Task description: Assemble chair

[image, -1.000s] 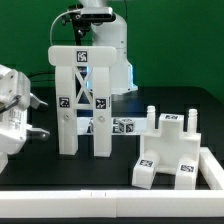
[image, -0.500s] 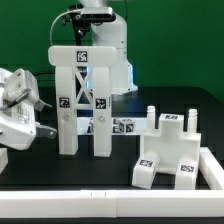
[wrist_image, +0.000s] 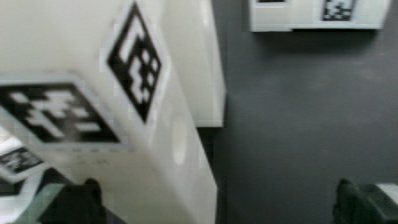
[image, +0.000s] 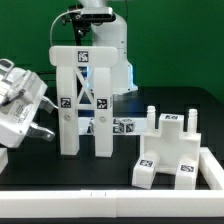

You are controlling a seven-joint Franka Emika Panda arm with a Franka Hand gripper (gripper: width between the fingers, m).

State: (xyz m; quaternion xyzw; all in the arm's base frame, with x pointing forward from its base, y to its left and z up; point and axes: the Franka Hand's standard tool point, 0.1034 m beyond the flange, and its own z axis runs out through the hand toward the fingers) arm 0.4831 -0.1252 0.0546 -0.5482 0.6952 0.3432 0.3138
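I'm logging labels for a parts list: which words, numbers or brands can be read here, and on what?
No words, numbers or brands are readable anywhere.
Tall upright part: black-and-white marker tags only, no text.
Stepped part: marker tags only.
Small part behind: marker tags, too small to detail.

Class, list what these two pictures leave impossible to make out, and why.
Exterior view: the white two-finger pincer is cut by the left edge, arm unseen.
Exterior view: small white tagged blocks are partly hidden behind the tall white cross-braced chair back.
Wrist view: a close white tagged part is blurred, cropped, unidentifiable.
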